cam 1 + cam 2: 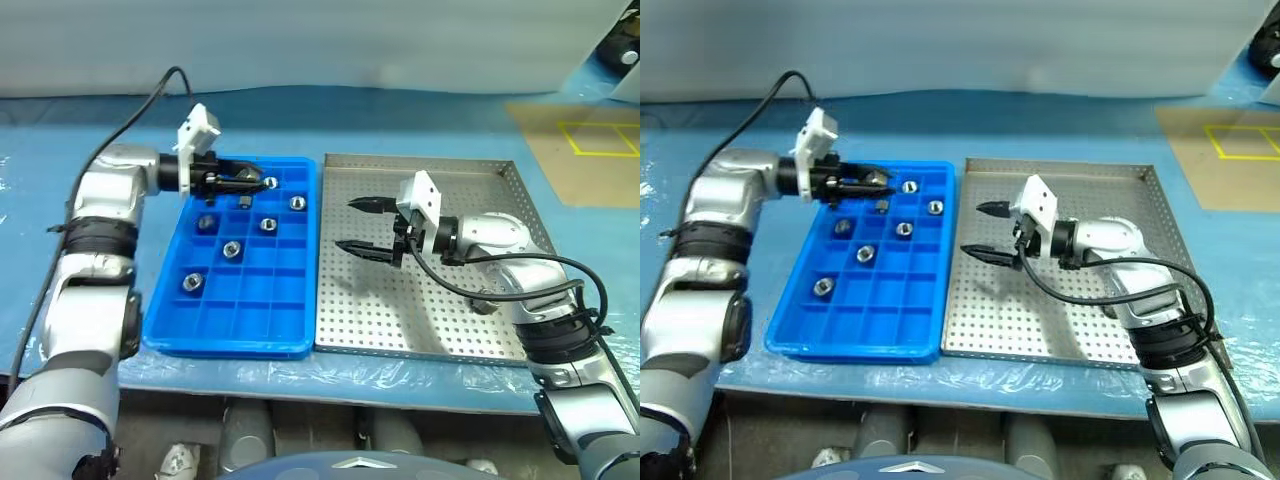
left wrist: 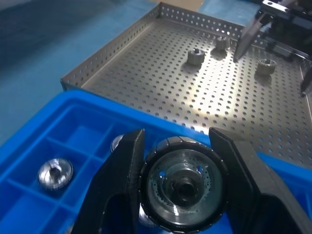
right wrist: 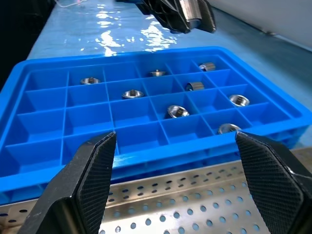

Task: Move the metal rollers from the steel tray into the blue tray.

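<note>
Blue-covered table [image 1: 420, 120], pale wall [image 1: 300, 40]

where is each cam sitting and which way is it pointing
Left and right eye views: on the head, looking forward and down over both arms at the blue tray and steel tray.
Left wrist view: along the left tool, shut on a metal roller, facing the steel tray.
Right wrist view: along the open right tool, facing the blue tray.
Both wrist views share the two trays.

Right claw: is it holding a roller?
No, the right claw hangs open above the steel tray, with nothing between its two black fingers.
</note>
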`<state>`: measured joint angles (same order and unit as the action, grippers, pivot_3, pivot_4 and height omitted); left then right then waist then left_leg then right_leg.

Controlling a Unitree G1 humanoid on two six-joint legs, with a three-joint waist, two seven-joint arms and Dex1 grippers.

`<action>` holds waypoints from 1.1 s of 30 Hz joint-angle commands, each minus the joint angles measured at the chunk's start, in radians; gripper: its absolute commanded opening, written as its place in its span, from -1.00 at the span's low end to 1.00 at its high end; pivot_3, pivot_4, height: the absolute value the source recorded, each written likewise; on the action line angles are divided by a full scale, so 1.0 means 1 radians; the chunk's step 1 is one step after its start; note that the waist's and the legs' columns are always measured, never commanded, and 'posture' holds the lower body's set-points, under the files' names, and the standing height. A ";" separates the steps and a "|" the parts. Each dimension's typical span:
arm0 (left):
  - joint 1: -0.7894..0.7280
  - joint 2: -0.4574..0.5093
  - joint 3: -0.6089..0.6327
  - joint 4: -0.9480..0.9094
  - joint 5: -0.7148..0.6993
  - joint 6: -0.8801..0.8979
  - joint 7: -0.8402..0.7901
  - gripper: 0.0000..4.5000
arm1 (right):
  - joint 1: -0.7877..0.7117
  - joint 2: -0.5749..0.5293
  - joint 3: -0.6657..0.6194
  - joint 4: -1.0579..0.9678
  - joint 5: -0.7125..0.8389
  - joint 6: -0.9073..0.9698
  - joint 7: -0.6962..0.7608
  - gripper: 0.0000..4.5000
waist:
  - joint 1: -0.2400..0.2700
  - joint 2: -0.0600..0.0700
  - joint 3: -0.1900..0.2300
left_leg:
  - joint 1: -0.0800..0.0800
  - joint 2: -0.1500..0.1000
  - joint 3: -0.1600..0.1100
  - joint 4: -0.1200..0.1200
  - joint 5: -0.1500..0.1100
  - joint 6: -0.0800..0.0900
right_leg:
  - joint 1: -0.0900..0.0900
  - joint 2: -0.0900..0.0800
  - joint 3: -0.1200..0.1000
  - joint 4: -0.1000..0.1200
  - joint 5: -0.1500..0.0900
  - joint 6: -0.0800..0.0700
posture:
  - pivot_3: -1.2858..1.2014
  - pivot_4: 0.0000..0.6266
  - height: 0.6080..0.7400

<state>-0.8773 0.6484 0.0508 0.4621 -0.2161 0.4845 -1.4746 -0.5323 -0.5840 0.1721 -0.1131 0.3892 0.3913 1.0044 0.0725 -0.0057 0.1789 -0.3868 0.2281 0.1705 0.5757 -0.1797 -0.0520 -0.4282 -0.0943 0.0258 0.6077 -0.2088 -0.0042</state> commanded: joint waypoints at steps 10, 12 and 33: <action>0.594 0.242 0.166 -0.696 -0.297 0.312 0.069 -0.12 | -0.057 0.045 0.019 0.076 -0.042 -0.078 0.088 0.80 | 0.006 0.000 0.000 | 0.002 0.011 -0.001 -0.009 0.008 -0.015 | -0.006 0.009 -0.003 0.002 0.000 0.001 | 0.07 -0.52 1.00; 0.658 0.259 0.178 -0.715 -0.291 0.295 0.097 -0.12 | -0.058 0.049 0.021 0.083 -0.046 -0.082 0.091 0.80 | 0.007 0.000 0.000 | 0.002 0.012 -0.001 -0.012 0.012 -0.020 | -0.006 0.009 -0.003 0.003 0.000 0.001 | 0.08 -0.52 1.00; 0.848 0.279 0.162 -0.695 -0.330 0.226 0.195 0.22 | -0.062 0.072 0.012 0.121 -0.080 -0.104 0.099 0.80 | 0.008 -0.001 0.000 | 0.004 0.014 -0.002 -0.012 0.013 -0.021 | -0.008 0.017 -0.003 0.004 0.000 0.001 | 0.08 -0.52 1.00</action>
<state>-0.0337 0.9179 0.2178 -0.2382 -0.5485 0.7374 -1.2820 -0.5780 -0.5157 0.2013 0.0245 0.3057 0.3058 1.1059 0.0800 -0.0067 0.1785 -0.3830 0.2426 0.1681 0.5634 -0.1670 -0.0733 -0.4360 -0.0773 0.0231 0.6117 -0.2091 -0.0037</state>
